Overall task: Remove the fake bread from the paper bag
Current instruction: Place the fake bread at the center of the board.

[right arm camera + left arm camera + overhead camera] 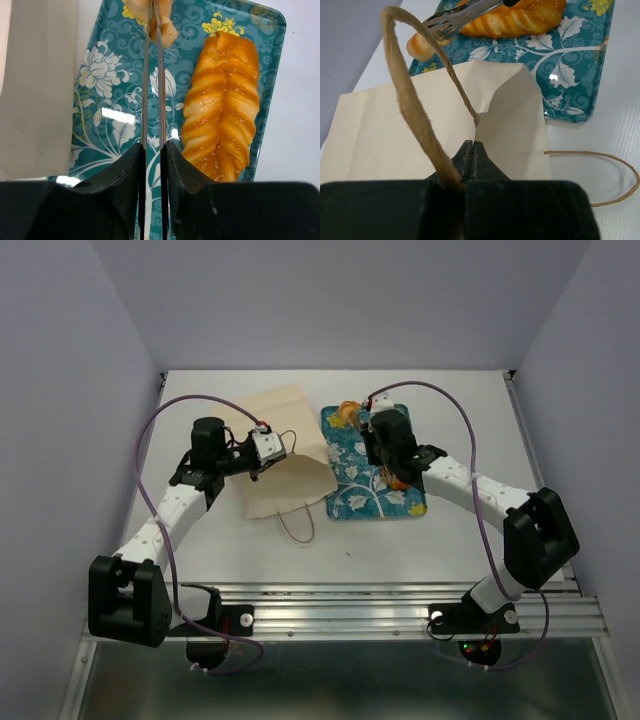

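Right fingers pinch tongs — left wrist alone shows toothed tip.

- A white table filled the middle of the booth, reaching from the near edge to the far wall.
- Seen close, its top was matte, with fine parallel grooves.
- The far wall was plain pale lilac, brightest near its middle.
- A left wall of the same tint stood along the table's left edge.
- A right wall rose along the right edge, slightly greyer.
- A silver slotted rail ran across the table's near edge.
- Nearer than the rail lay a dull grey surface.
- A small dark speck sat on the table near its front edge.
- Light was soft and even, and shadows on the table were faint.
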`<state>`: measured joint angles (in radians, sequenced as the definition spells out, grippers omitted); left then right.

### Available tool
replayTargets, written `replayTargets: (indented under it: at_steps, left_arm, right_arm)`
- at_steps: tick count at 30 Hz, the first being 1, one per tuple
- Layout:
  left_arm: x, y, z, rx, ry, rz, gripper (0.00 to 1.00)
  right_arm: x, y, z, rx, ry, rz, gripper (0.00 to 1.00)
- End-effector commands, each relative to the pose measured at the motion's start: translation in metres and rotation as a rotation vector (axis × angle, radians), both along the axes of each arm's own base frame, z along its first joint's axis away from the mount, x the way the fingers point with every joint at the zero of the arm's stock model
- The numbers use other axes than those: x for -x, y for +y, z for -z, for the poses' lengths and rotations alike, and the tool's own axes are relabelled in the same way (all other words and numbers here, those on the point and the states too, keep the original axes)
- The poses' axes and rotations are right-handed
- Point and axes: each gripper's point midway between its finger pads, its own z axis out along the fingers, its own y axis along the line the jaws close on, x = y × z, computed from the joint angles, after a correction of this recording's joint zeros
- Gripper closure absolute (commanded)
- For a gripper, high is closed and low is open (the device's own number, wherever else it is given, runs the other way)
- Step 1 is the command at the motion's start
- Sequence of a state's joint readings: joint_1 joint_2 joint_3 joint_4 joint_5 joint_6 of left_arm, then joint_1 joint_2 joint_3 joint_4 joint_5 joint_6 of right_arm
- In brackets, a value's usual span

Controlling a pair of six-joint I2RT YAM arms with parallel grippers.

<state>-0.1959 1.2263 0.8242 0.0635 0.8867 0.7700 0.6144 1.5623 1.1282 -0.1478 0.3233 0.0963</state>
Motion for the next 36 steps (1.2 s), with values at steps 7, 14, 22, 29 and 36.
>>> replayTargets:
  at_steps: [7, 14, 22, 29, 36]
  left_arm:
    - [0.002, -0.002, -0.019, 0.038, -0.049, 0.017, 1.0]
    - [0.005, -0.002, -0.019, 0.043, -0.048, 0.023, 1.0]
    - [0.004, -0.003, -0.02, 0.045, -0.044, 0.022, 1.0]
    - [0.003, -0.003, -0.025, 0.06, -0.048, 0.014, 1.0]
    - [-0.008, -0.001, -0.036, 0.114, -0.027, -0.06, 1.0]
  right_arm:
    - [-0.022, 0.003, 0.022, 0.013, -0.035, 0.028, 0.9]
    - [0.0, 0.008, 0.026, -0.061, 0.02, -0.013, 0.62]
    - [0.014, 0.008, 0.014, -0.106, 0.041, -0.023, 0.47]
    - [0.027, -0.003, -0.021, -0.162, -0.021, -0.006, 0.48]
    - [0.076, -0.016, -0.082, -0.279, -0.13, -0.114, 0.5]
